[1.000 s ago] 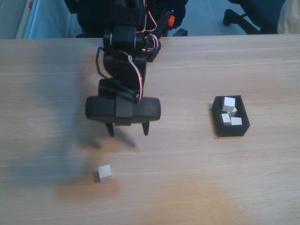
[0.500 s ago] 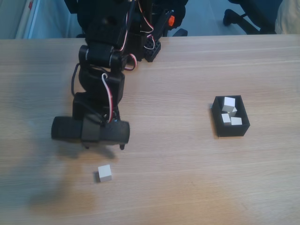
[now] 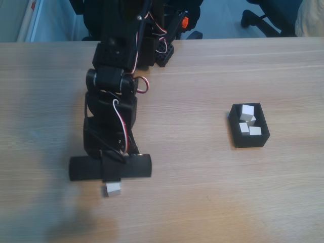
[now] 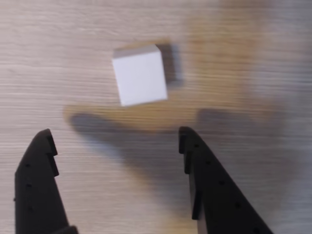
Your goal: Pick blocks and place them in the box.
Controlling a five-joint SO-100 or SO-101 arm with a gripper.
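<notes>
Wrist view: pale wood-grain table (image 4: 58, 58)

Looks like an office or lab: pale wood-grain tabletop (image 3: 202, 76), castored swivel-chair base (image 3: 263, 17) on grey floor beyond its far edge.

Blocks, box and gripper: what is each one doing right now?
Gripper: open, empty, above the table, just short of the loose block.
Loose block: resting on the table, not held, partly hidden under the arm in the fixed view.
Box: upright, open-topped, holding white blocks.
Blocks in box: piled together, some tilted; four seem visible.
</notes>
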